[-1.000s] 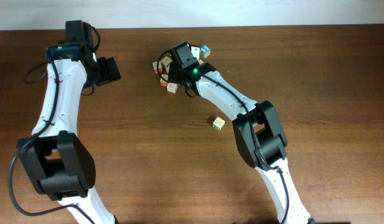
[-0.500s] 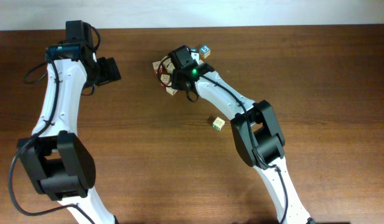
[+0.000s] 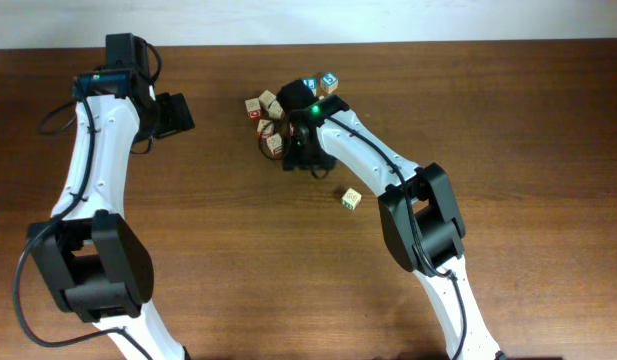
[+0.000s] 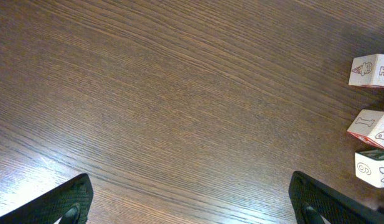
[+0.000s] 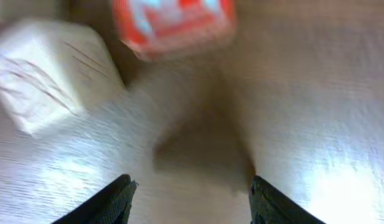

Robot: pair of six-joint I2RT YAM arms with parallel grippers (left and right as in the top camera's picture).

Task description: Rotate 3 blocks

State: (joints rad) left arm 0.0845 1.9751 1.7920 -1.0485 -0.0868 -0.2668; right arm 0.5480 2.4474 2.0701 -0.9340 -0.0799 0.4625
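Right gripper (image 5: pixel 188 186) fingers apart, nothing between them; red block (image 5: pixel 173 25) just ahead, pale block (image 5: pixel 48 68) ahead-left, both blurred and their print unreadable. Two blue cubes (image 3: pixel 320 82) sit close behind its wrist, and the lone block (image 3: pixel 350 199) with a yellowish face lies well apart beside the forearm. Left gripper (image 4: pixel 190 186) spread wide, empty over the table (image 4: pixel 148 93), with cubes off to its right, one face like a red-outlined "I".
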